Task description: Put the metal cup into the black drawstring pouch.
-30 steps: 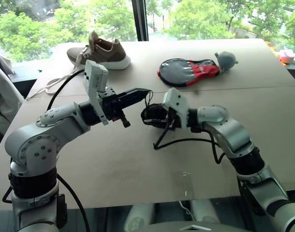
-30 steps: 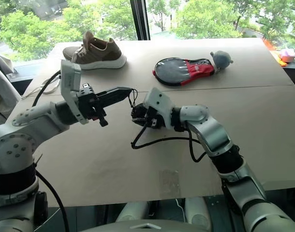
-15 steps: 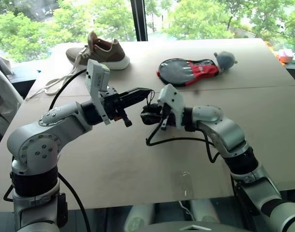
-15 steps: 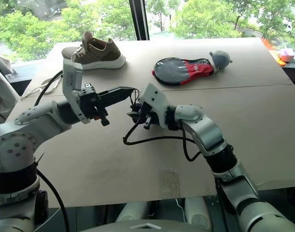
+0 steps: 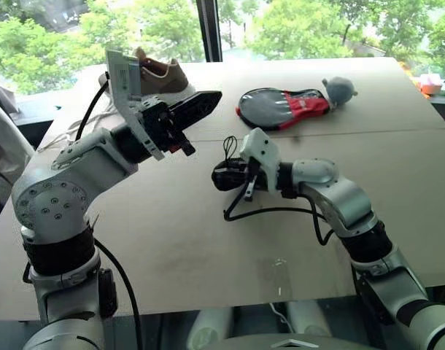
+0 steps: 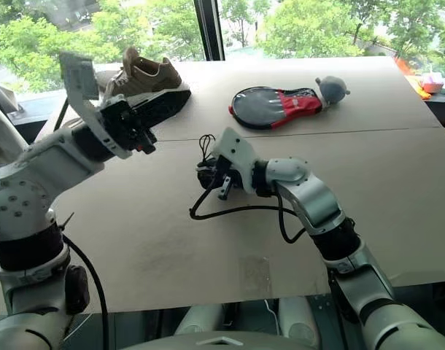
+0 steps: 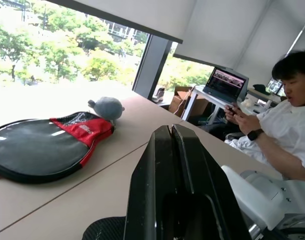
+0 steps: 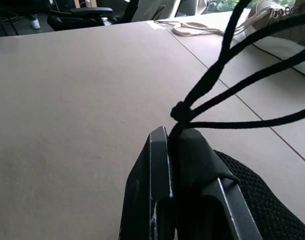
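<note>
The left gripper [image 5: 210, 98] hung raised, fingers pressed together, empty. The right gripper [image 5: 221, 176] lay level, pinching the soft black pouch [image 8: 242, 195] by its corded mouth.

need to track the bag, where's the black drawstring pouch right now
In the left eye view the black drawstring pouch sits mid-table, pinched in the right gripper, its cord looping upward, with the paddle-shaped cover farther back.

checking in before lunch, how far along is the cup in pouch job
The metal cup isn't visible, so whether it is bagged can't be told. In hand: the right end effector is shut on the black drawstring pouch, cord looping out above the table. The left end effector is raised, shut, empty. Left: confirming the cup is inside.
</note>
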Available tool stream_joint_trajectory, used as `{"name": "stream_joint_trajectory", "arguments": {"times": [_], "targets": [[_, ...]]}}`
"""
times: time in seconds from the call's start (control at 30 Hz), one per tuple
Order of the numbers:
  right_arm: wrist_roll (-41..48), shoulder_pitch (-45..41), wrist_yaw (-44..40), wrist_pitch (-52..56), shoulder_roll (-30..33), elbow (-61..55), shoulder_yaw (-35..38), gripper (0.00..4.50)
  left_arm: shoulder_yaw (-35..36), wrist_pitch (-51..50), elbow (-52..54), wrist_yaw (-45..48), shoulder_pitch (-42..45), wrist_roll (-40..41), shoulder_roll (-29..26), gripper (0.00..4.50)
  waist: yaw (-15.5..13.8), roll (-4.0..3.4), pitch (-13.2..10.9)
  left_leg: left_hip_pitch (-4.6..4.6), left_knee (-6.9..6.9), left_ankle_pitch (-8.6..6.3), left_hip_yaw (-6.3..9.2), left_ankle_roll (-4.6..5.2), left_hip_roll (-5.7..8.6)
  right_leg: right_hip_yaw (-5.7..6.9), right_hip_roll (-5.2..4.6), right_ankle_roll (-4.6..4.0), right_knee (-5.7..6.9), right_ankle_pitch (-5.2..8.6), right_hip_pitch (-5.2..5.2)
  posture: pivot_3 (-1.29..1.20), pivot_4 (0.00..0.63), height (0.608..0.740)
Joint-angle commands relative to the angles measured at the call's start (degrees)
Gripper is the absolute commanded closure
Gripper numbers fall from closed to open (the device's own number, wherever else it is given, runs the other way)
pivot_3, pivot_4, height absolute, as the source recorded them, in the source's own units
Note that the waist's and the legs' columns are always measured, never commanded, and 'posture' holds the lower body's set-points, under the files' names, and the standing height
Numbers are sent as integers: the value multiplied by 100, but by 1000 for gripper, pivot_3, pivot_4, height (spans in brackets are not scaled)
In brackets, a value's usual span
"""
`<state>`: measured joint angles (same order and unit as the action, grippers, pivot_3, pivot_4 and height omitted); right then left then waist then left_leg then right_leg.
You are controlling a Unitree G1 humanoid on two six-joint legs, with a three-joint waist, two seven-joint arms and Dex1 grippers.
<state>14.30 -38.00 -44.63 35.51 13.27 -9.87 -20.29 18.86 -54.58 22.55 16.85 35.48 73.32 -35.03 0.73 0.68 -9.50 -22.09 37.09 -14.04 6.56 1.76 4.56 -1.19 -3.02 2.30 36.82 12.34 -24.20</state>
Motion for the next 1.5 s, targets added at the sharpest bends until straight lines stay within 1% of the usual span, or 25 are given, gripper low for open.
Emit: {"name": "stream_joint_trajectory", "arguments": {"times": [0.03, 0.13, 0.3, 0.33, 0.4, 0.43, 0.57, 0.67, 0.77, 0.8, 0.83, 0.87, 0.9, 0.93, 1.2, 1.47, 1.5], "targets": [[7, -95, -45, -93, -10, -94, -16, 4463, 182, 184, -80, -302, 264, 306, 65, 4500, 0, 0, 0, 0, 0, 0, -1, 0, 1, -1, 0, 0, 0, 0, 0, 0, 150, 740], [14, -106, 42, -61, -74, -109, 30, 4463, 147, 189, -98, -332, 274, 333, 40, 4500, 1, 0, 0, -1, 0, 0, -1, 0, 2, -1, 0, 0, 0, 0, -2, 0, 150, 740], [10, -197, 100, -66, -111, -68, 123, 4463, 76, 24, -27, 1, -260, 200, -250, 4500, 16, -1, 0, 1, -2, 0, -4, 0, 2, -4, 1, 0, 1, 0, -2, 0, 150, 740], [-11, -212, 122, -71, -107, -51, 131, 4463, 96, -65, -24, 58, -399, 314, -327, 4500, 16, 0, 0, 2, -4, 0, -5, 0, 2, -5, 1, 0, 2, 0, -3, 0, 150, 740], [-171, -236, 174, -147, -31, 21, 63, 4463, 157, -349, 19, 137, -691, 796, -509, 4500, 17, 0, 0, 2, -4, 0, -5, 0, 2, -4, 2, 0, 2, 0, -4, 0, 150, 740], [-236, -240, 191, -186, -4, 55, 26, 4463, 142, -446, 64, 176, -807, 858, -592, 4500, 17, 0, 0, 2, -4, 0, -5, 0, 2, -4, 2, 0, 2, 0, -4, 0, 150, 740], [-334, -241, 199, -270, -12, 140, -19, 4463, 3, -544, 243, 260, -1090, 804, -789, 4500, -4, 2, 1, -3, -2, 0, 0, 0, 6, -3, -2, 0, 1, 0, -4, 0, 150, 740], [-370, -240, 187, -296, -41, 166, -19, 4463, -117, -329, 372, 429, -1135, 357, -845, 4500, -3, 2, 1, -2, -3, 0, 0, 0, 7, -4, -3, 0, 1, 0, -4, 0, 150, 740], [-397, -239, 170, -314, -55, 179, -18, 4500, -283, -156, 522, 622, -1266, -145, -949, 3688, 5, 2, 1, -1, -7, 0, -1, 0, 7, -5, -2, -1, 2, 1, -4, 0, 150, 740], [-402, -239, 167, -316, -60, 182, -16, 4500, -357, -92, 550, 697, -1297, -330, -983, 3065, 5, 2, 1, 2, -11, 0, -5, 0, 7, -6, -2, -1, 2, 1, -5, 0, 150, 740], [-407, -239, 163, -319, -63, 186, -15, 4500, -437, -23, 583, 790, -1318, -515, -1017, 2745, 6, 2, 1, 3, -12, 0, -5, 0, 7, -5, -2, -1, 1, 1, -5, 0, 150, 740], [-410, -241, 155, -322, -67, 189, -15, 4500, -534, 58, 579, 755, -1317, -747, -1002, 2320, 8, 1, 1, 2, -14, 0, -5, 0, 6, -6, -2, -1, 1, 1, -6, 0, 150, 740], [-413, -238, 150, -322, -73, 185, -16, 4500, -585, 90, 563, 733, -1315, -858, -970, 1792, 5, 2, 1, 2, -16, 0, -6, -1, 6, -7, -2, -1, 1, 1, -7, 0, 150, 740], [-416, -234, 143, -320, -83, 178, -21, 4500, -666, 142, 558, 775, -1314, -991, -948, 1429, 4, 2, 1, 2, -18, 1, -5, -1, 6, -6, -2, -1, 1, 1, -8, 0, 150, 740], [-441, -220, 109, -303, -115, 149, -38, 4500, -1184, 373, 506, 946, -1053, -1595, -566, 1429, 0, 2, 1, 0, -21, 1, -4, 0, 6, -7, -4, -1, -3, 1, -9, 0, 150, 740], [-433, -208, 132, -253, -145, 93, -58, 4500, -1262, 492, 229, 1020, -833, -2070, -278, 1429, 10, 2, 1, 0, -22, 1, -4, -1, 6, -5, -3, -1, -2, 1, -11, 0, 150, 740], [-432, -211, 135, -247, -150, 85, -55, 4500, -1257, 494, 224, 1020, -840, -2103, -249, 1661, 10, 2, 1, 0, -22, 1, -4, -1, 6, -4, -3, -1, -2, 1, -11, 0, 150, 740]]}}
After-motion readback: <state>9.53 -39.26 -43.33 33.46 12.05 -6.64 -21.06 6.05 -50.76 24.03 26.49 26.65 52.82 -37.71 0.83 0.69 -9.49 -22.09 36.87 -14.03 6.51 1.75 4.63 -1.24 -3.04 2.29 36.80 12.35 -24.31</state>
